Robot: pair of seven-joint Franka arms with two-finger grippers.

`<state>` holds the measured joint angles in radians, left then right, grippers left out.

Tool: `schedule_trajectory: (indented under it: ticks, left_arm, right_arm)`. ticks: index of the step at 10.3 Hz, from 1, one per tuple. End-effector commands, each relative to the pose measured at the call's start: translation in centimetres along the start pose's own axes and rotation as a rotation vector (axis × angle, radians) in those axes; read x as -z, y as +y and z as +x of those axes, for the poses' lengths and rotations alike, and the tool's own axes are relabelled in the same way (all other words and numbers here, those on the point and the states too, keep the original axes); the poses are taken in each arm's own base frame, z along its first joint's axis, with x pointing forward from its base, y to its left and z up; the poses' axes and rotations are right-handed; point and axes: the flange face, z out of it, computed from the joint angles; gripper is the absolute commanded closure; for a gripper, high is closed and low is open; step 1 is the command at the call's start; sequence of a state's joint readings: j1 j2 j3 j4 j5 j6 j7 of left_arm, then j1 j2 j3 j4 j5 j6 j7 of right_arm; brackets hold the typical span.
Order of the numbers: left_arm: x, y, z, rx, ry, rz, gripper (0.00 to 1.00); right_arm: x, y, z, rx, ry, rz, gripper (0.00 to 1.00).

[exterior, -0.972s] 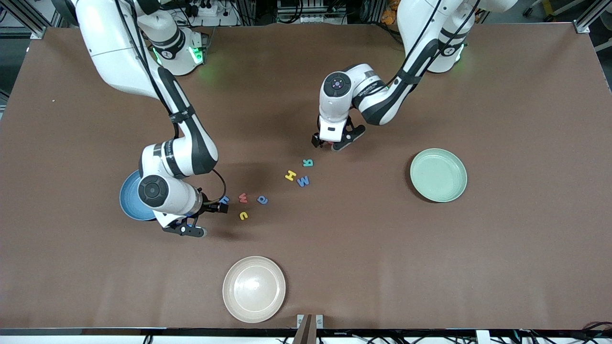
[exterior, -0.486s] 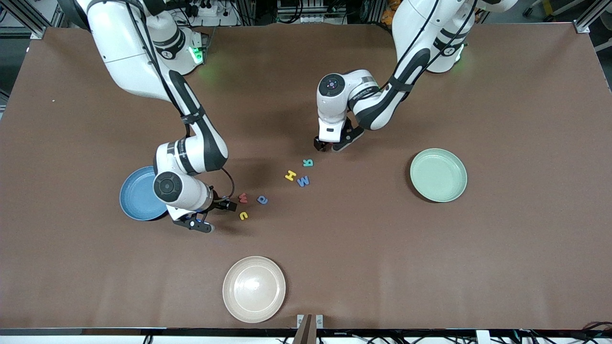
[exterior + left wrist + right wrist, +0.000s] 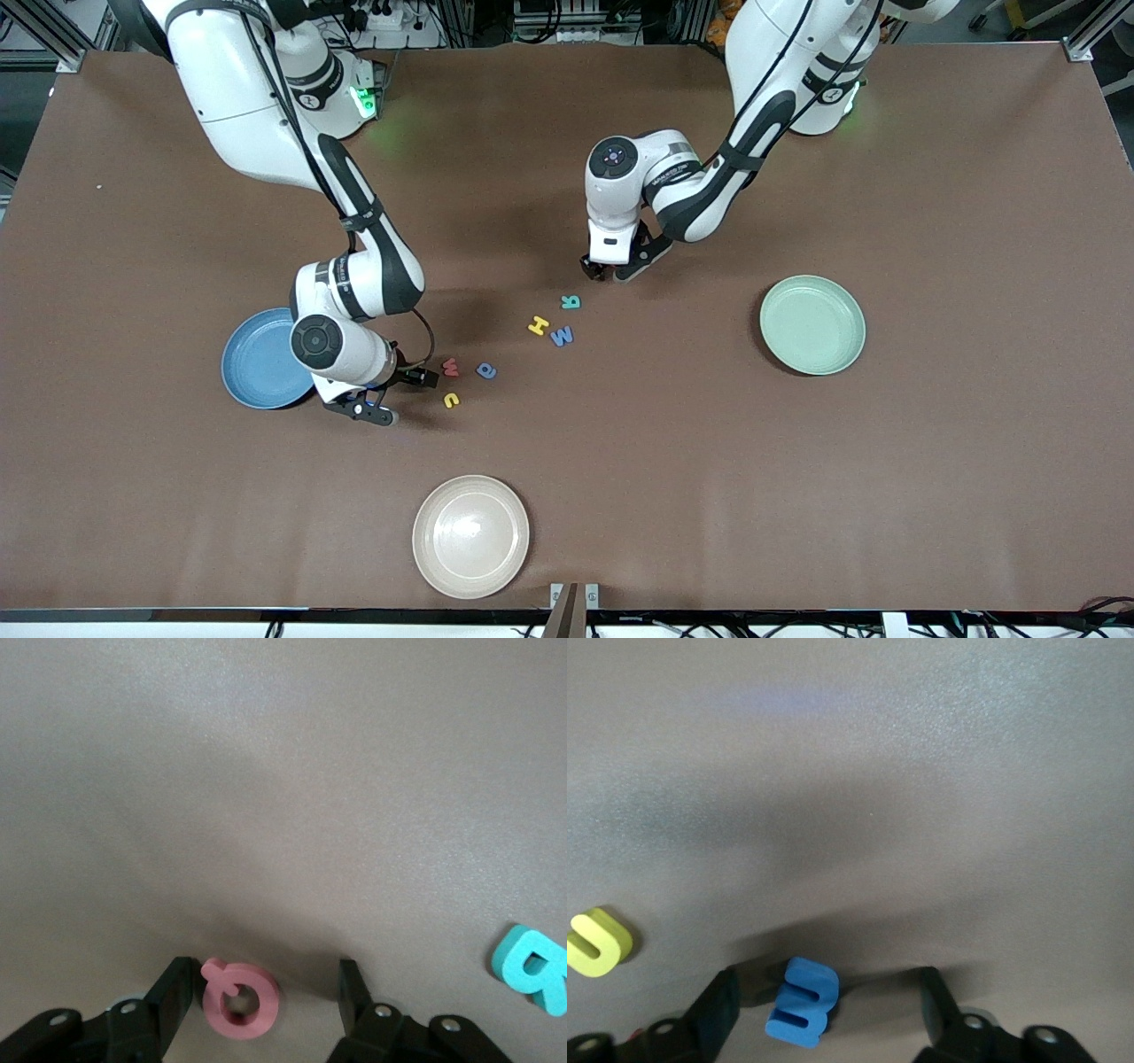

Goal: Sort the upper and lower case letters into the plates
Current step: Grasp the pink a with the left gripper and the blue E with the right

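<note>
Letters lie between spread fingers: a pink letter (image 3: 240, 999) inside the left gripper (image 3: 266, 997), a blue letter (image 3: 802, 1003) inside the right gripper (image 3: 828, 1001). "H" (image 3: 538, 325), "M" (image 3: 562, 336) and "w" (image 3: 451, 366) read clearly on the brown worktop (image 3: 930, 461), between the blue plate (image 3: 257, 363) and mint plate (image 3: 812, 324).

Foam letters (image 3: 549, 328) lie between the two sorting plates (image 3: 811, 324), with the third plate (image 3: 470, 536) nearer the front camera.
</note>
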<state>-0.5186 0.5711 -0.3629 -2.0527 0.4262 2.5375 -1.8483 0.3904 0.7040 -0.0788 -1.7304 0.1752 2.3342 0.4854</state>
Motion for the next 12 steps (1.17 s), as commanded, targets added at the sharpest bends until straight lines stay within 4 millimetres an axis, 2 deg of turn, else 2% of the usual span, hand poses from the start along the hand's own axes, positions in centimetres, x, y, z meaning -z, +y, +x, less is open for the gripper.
schedule_trajectory:
  ticks: [1,2,3,4,6,8,10,12]
  left_arm:
    - [-0.2,0.0,-0.4,0.011,0.012,-0.003,0.40]
    - [-0.3,0.0,-0.4,0.013,0.011,-0.001,0.42]
    - [-0.3,0.0,-0.5,0.012,0.010,-0.001,0.43]
    - [-0.3,0.0,-0.5,0.013,0.010,-0.001,0.50]
    - [-0.2,0.0,-0.4,0.015,0.009,-0.002,0.54]
    - [-0.2,0.1,-0.4,0.015,0.008,-0.003,0.65]
    - [-0.1,0.2,-0.3,0.014,0.008,-0.006,0.82]
    - [0.6,0.5,0.5,0.016,0.012,-0.019,0.84]
  right_arm:
    - [0.2,0.1,-0.3,-0.040,-0.005,0.008,0.57]
    - [-0.1,0.2,-0.6,-0.042,-0.012,0.005,0.85]
    - [-0.2,0.2,-0.6,-0.042,-0.013,0.004,1.00]
    - [0.1,0.2,-0.7,-0.043,-0.014,0.004,1.00]
    - [0.5,0.1,-0.8,-0.040,-0.016,0.005,1.00]
    - [1.8,0.2,-0.6,-0.034,-0.012,0.013,1.00]
    - [3.7,0.5,-0.1,-0.020,-0.003,0.020,1.00]
    - [5.7,2.2,1.3,0.015,0.004,0.030,1.00]
